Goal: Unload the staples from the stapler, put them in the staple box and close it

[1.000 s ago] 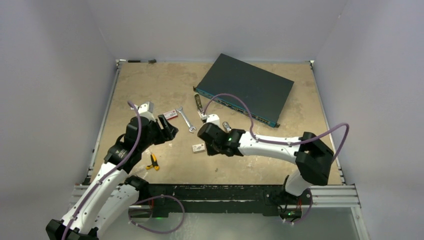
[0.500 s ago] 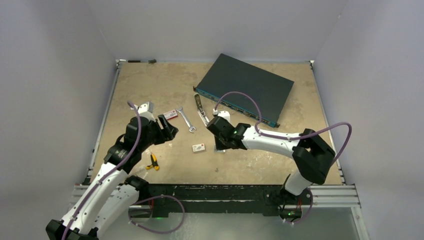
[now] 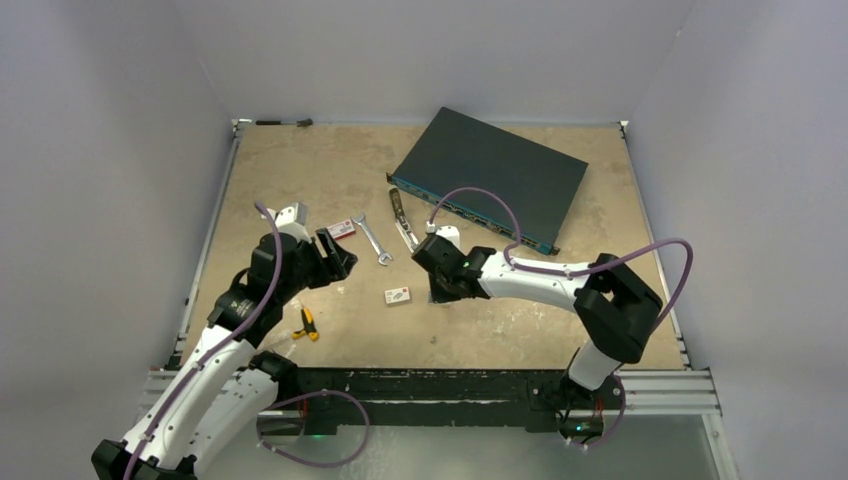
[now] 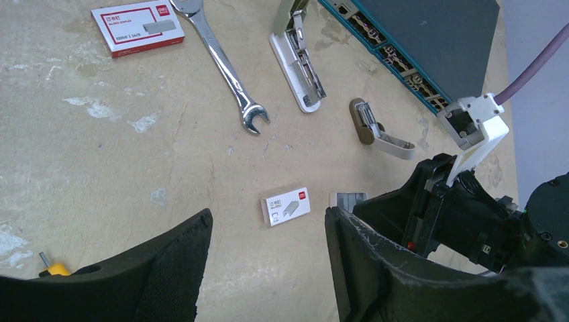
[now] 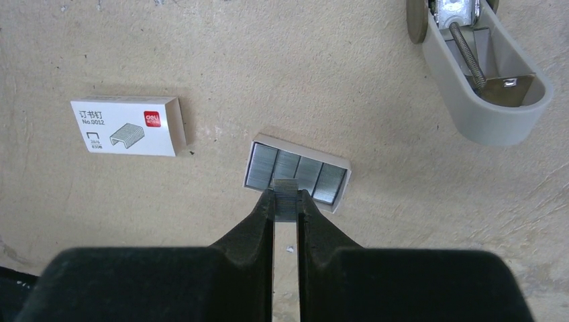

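Observation:
The stapler (image 4: pixel 298 64) lies open on the table beside the wrench, pale body with its metal channel showing; from above the stapler (image 3: pixel 403 222) sits by the switch's front. My right gripper (image 5: pixel 286 201) is shut on a short strip of staples (image 5: pixel 286 193), held just over an open tray of staples (image 5: pixel 297 172). In the top view the right gripper (image 3: pixel 443 292) points down right of the small white box. My left gripper (image 4: pixel 268 268) hangs open and empty above the table, left of the right arm; overhead, the left gripper (image 3: pixel 335 255) is near the red box.
A small white staple box (image 5: pixel 127 127) lies left of the tray. A short pale grey piece with a spring (image 5: pixel 490 87) lies beyond it. A silver wrench (image 4: pixel 225 64), a red-and-white staple box (image 4: pixel 137 27), yellow pliers (image 3: pixel 306 324) and a dark network switch (image 3: pixel 490 175) share the table.
The right gripper has swung right and a little farther from the white box to over the tray, then held still. The left arm has not moved.

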Robot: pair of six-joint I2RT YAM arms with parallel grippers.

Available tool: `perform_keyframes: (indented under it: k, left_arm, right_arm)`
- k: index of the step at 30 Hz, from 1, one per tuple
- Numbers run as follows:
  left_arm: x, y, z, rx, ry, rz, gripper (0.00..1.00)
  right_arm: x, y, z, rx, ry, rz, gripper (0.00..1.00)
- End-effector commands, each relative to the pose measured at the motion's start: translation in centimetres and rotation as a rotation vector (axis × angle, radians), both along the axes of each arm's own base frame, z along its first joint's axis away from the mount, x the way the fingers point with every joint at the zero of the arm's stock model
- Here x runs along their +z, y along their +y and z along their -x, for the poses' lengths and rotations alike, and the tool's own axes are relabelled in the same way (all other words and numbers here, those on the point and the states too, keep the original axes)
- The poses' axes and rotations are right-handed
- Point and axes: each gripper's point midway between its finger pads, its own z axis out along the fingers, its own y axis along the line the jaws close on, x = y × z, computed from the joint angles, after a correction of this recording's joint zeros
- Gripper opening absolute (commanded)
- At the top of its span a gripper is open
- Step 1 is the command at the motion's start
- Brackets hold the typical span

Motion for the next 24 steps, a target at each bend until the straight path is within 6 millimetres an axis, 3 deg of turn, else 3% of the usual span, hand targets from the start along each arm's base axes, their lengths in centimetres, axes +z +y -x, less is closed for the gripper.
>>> perform_keyframes:
  k: [1,24]
  left_arm:
    - [1.06,-0.31,-0.40,-0.020,-0.045,0.011,0.61]
    - [1.14,-0.33,-0.32,-0.020,-0.049,0.017,0.61]
  right_arm:
    - [-0.26,-0.72,-0.07,-0.030,0.017,0.024,0.11]
    - [-0.74,0.01,-0.69,-0.035,0.029,0.009,0.11]
